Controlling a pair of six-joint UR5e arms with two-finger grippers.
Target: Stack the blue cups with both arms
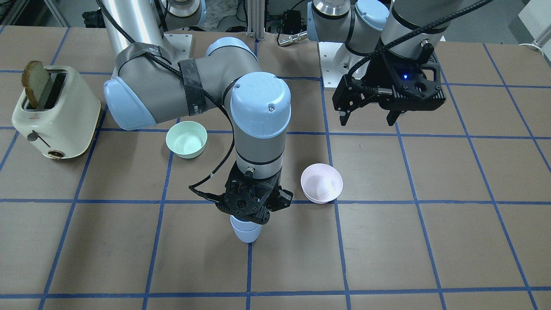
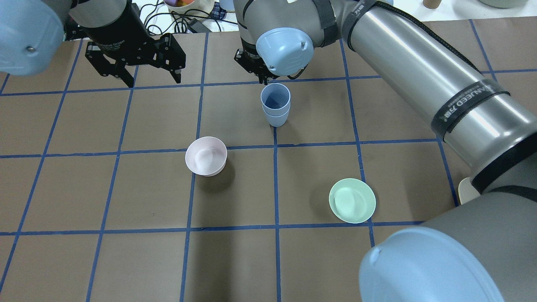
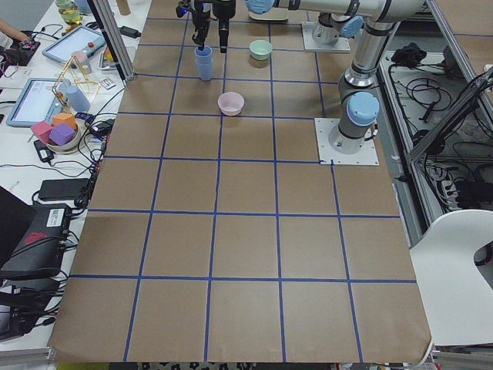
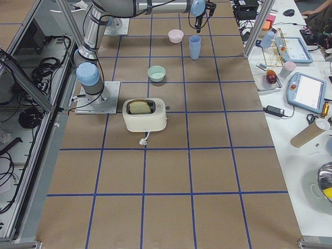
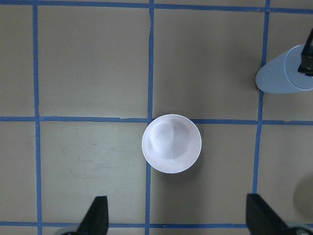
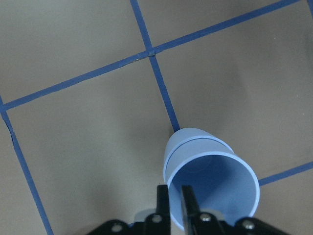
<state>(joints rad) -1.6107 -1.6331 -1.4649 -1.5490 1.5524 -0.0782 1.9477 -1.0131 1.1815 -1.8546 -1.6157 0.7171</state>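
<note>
The two blue cups point(image 2: 275, 105) stand nested one in the other on a blue tape line near the table's middle; they also show in the front view point(image 1: 246, 231) and the right wrist view point(image 6: 210, 171). My right gripper point(image 2: 266, 79) hangs straight down at the stack's far rim. Its fingers point(image 6: 188, 203) stand close together with the upper cup's wall between them. My left gripper point(image 1: 366, 119) is open and empty, held high off to the side. In its wrist view its fingertips point(image 5: 98, 213) frame the pale pink bowl point(image 5: 171, 143) below.
The pink bowl point(image 2: 206, 156) sits left of the stack in the overhead view, and a mint-green bowl point(image 2: 352, 200) sits nearer the robot on the right. A cream toaster point(image 1: 54, 114) holding a slice of bread stands on the robot's right side.
</note>
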